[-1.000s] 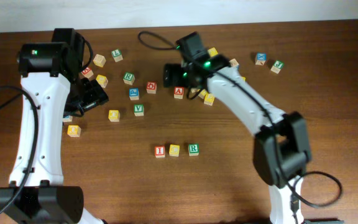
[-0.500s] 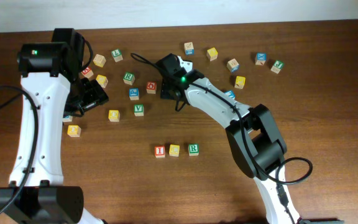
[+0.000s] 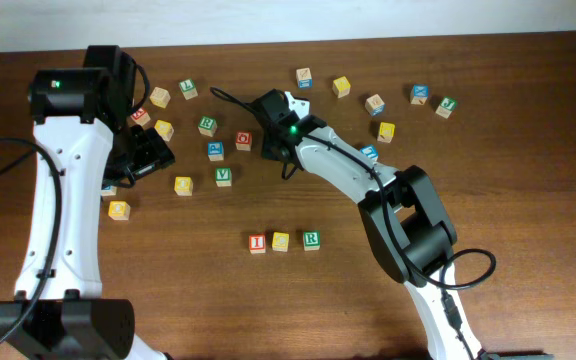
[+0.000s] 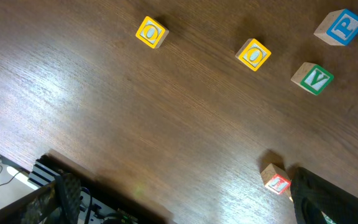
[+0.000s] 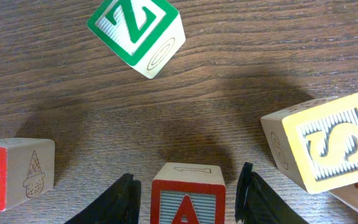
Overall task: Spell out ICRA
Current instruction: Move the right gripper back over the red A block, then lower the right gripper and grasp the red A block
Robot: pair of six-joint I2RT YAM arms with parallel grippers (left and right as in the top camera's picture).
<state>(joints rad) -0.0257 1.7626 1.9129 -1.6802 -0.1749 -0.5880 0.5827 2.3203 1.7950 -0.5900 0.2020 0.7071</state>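
Note:
A row of three blocks lies at the table's front middle: I (image 3: 257, 242), C (image 3: 281, 241) and R (image 3: 311, 239). The red-framed A block (image 5: 188, 194) stands between the fingers of my right gripper (image 5: 188, 202). A thin gap shows on each side of it, so the jaws are open around it. From overhead the right gripper (image 3: 284, 148) covers the A block. My left gripper (image 3: 144, 156) hovers at the left, open wide and empty, with a small red block (image 4: 276, 180) just beside its right finger (image 4: 319, 199).
Close around the A are a green Z block (image 5: 135, 34), a yellow S block (image 5: 325, 146) and a red-faced block (image 5: 14, 171). Loose blocks lie scattered at the back right (image 3: 374, 103) and back left (image 3: 207, 125). Two yellow blocks (image 4: 151, 32) (image 4: 253, 54) and a green V (image 4: 313, 78) lie under the left wrist.
My right gripper came down over the A block, and its jaws have narrowed around it. The left arm has not moved.

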